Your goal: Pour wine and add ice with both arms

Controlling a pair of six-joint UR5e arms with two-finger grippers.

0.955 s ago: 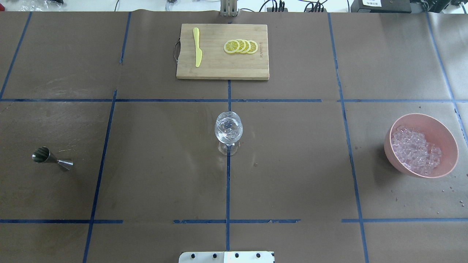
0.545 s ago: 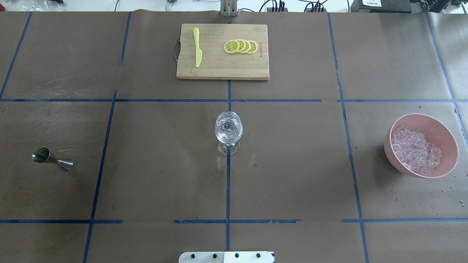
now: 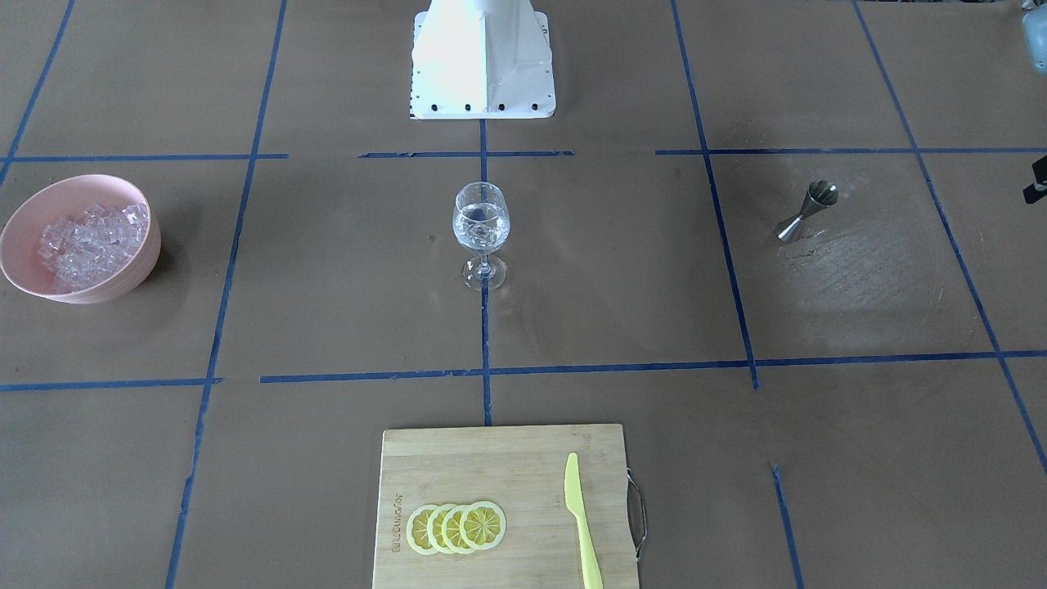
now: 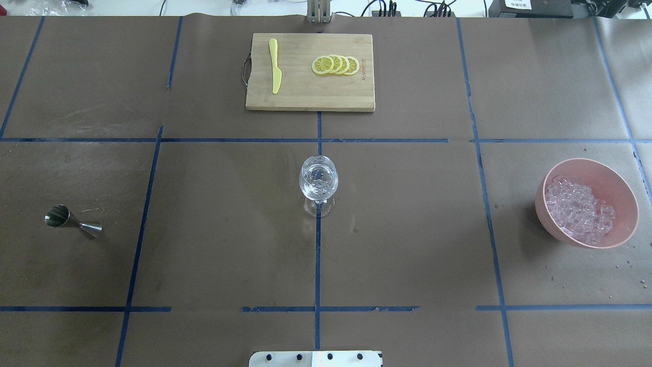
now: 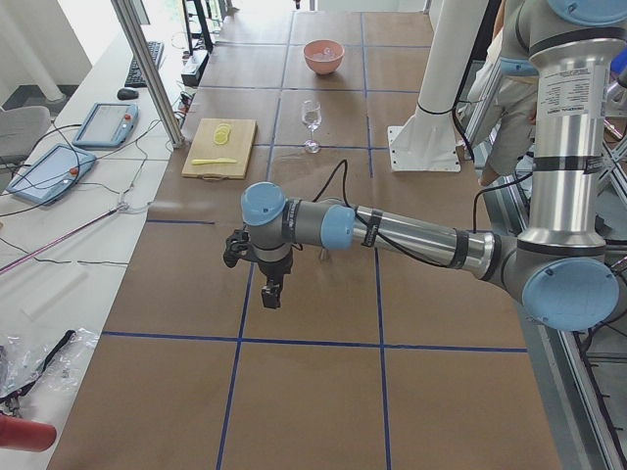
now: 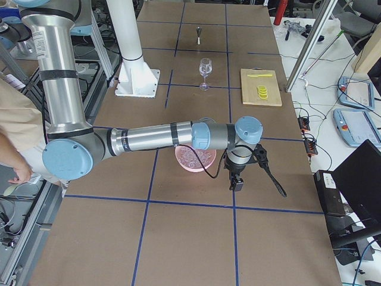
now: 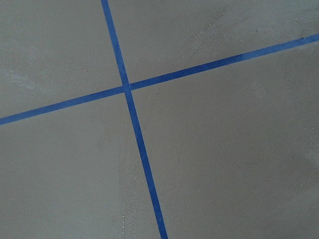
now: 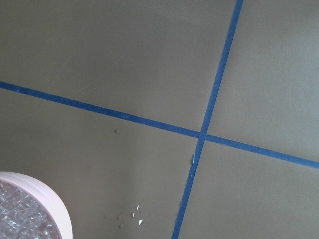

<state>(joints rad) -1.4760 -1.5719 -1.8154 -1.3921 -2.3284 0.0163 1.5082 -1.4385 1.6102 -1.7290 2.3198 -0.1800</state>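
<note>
A clear stemmed wine glass (image 4: 318,181) stands at the table's centre with clear contents; it also shows in the front view (image 3: 481,225). A pink bowl (image 4: 586,165) at the right holds the ice (image 4: 578,209), many small clear cubes, also in the front view (image 3: 86,245). My left gripper (image 5: 269,289) hangs over the table's left end, seen only in the left side view; it is open. My right gripper (image 6: 235,179) hangs just beside the bowl (image 6: 193,158), seen only in the right side view; it is open. Both wrist views show no fingers.
A steel jigger (image 4: 71,220) stands at the left. A wooden cutting board (image 4: 310,97) at the far middle carries a yellow knife (image 4: 275,66) and lemon slices (image 4: 336,65). Water droplets (image 4: 626,265) lie near the bowl. The white robot base (image 4: 316,358) is at the near edge.
</note>
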